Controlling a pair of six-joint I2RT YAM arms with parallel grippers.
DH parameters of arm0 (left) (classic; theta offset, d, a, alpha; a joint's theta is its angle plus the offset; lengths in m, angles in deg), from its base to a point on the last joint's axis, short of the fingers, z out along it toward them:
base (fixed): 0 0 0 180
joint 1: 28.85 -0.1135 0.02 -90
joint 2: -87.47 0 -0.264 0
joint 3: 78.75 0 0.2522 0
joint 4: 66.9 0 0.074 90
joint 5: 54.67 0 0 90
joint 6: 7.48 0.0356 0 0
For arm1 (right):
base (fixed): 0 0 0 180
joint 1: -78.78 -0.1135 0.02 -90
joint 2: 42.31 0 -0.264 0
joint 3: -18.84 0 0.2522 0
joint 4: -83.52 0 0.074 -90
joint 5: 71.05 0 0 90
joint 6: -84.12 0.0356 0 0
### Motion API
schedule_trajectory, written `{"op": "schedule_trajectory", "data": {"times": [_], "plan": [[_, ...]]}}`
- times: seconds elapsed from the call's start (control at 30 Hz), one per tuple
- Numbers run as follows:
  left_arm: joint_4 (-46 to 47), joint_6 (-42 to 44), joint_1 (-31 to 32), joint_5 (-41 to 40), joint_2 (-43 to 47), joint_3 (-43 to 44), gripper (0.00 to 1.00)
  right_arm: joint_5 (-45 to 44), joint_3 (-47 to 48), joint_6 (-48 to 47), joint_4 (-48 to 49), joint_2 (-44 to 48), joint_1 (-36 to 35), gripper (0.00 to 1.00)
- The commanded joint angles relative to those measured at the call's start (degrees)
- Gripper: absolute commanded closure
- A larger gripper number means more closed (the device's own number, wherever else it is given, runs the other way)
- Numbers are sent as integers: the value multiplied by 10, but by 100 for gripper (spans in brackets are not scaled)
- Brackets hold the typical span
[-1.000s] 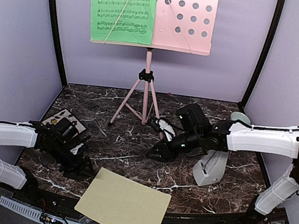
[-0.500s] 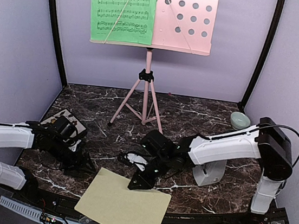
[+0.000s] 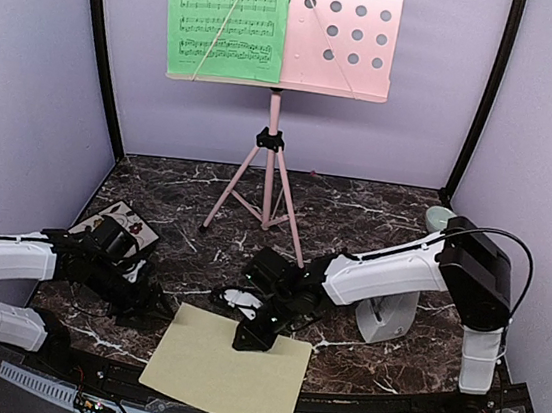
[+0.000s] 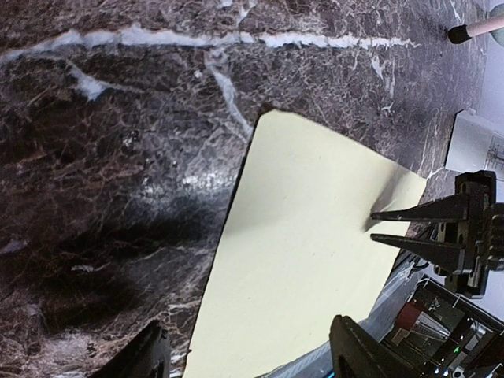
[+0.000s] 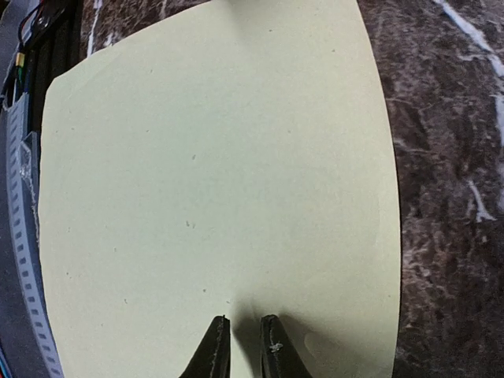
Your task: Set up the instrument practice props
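Marble table: dark, white-veined.
Yellow sheet: flat at the near edge.
Right gripper: fingers narrowly apart, tips pressing the sheet's far edge.
Left gripper: fingers spread wide, empty, beside the sheet.
Green sheet: on pink stand.

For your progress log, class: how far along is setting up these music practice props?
Done: the green sheet sits on the stand's left half. In hand: the right pincer touches the yellow sheet, flat on the table. Left: likely lifting that sheet onto the stand's bare right half; the metronome stands by the right arm.
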Motion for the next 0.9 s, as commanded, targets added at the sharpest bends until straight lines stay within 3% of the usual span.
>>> {"op": "schedule_trajectory", "data": {"times": [0.0,0.27,0.67,0.87], "plan": [[7,6,1,-9,-16,11,28,-73,9,2,-33,-20,34,84],[33,1,1,-12,-36,3,28,-98,38,-18,-51,-29,88,84],[207,-22,19,38,-192,22,28,-56,61,5,-37,-62,88,84],[316,-40,30,46,-206,30,28,-49,71,0,-38,-74,88,85]]}}
